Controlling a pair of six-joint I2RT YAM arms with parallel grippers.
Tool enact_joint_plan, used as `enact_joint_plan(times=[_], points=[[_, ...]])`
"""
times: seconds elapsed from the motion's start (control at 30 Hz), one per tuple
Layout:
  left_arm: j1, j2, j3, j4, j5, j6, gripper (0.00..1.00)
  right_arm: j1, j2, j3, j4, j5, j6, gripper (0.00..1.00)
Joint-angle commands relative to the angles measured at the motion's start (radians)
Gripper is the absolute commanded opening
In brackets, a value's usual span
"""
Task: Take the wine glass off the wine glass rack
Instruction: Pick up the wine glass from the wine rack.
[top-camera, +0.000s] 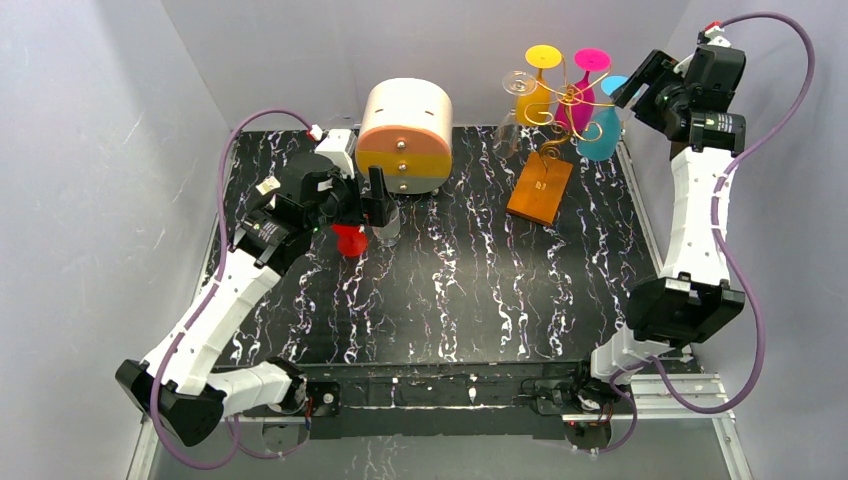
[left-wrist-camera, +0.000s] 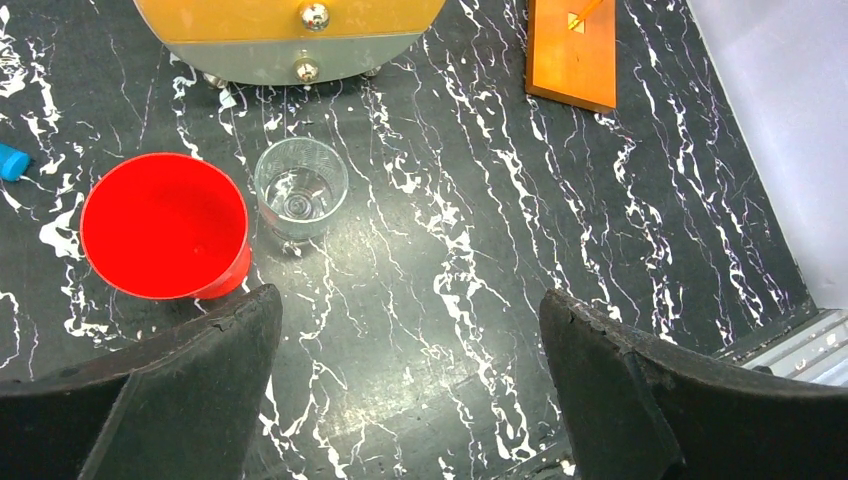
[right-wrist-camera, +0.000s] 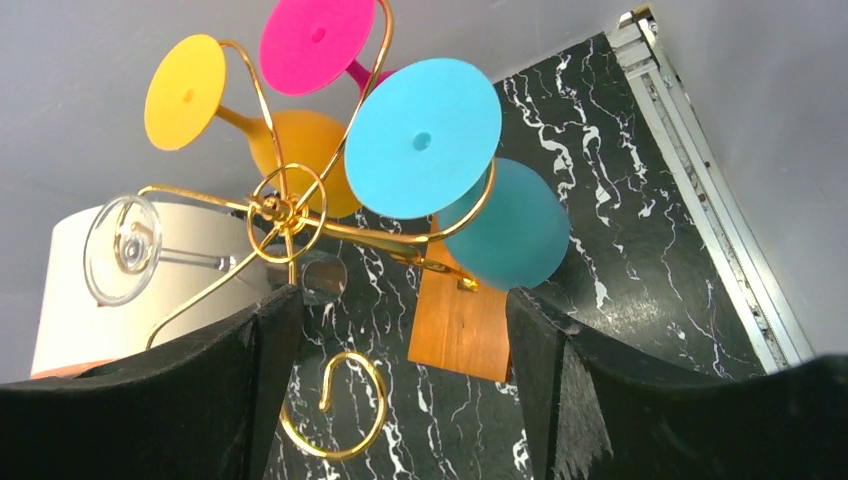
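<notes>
Seen from above, the wine glass rack (top-camera: 541, 187) is standing at the far right of the table (top-camera: 450, 300), and the right gripper (top-camera: 624, 94) is hovering just beside its blue wine glass (top-camera: 603, 130). In the left wrist view, the left gripper (left-wrist-camera: 405, 305) is gaping wide and empty above a red glass (left-wrist-camera: 165, 225). In the right wrist view, the right jaws are standing well apart, gripping nothing, and the blue wine glass is hanging on the rack beyond them.
</notes>
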Motion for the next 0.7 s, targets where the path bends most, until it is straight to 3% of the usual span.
enact_joint_plan(times=[0.0,0.23,0.47,0.67], points=[[0.007,-0.026,0.006,-0.009,0.018,-0.013,0.98,-0.01,0.019,0.034,0.096,0.047,0.041,0.82],[0.007,-0.039,0.008,-0.007,0.015,-0.019,0.98,-0.01,0.103,0.101,0.126,0.141,0.049,0.77],[0.007,-0.045,0.008,-0.007,0.015,-0.025,0.98,-0.01,0.174,0.14,0.178,0.108,0.036,0.68],[0.007,-0.043,-0.006,-0.007,0.016,-0.032,0.98,-0.011,0.233,0.191,0.203,0.107,0.006,0.67]])
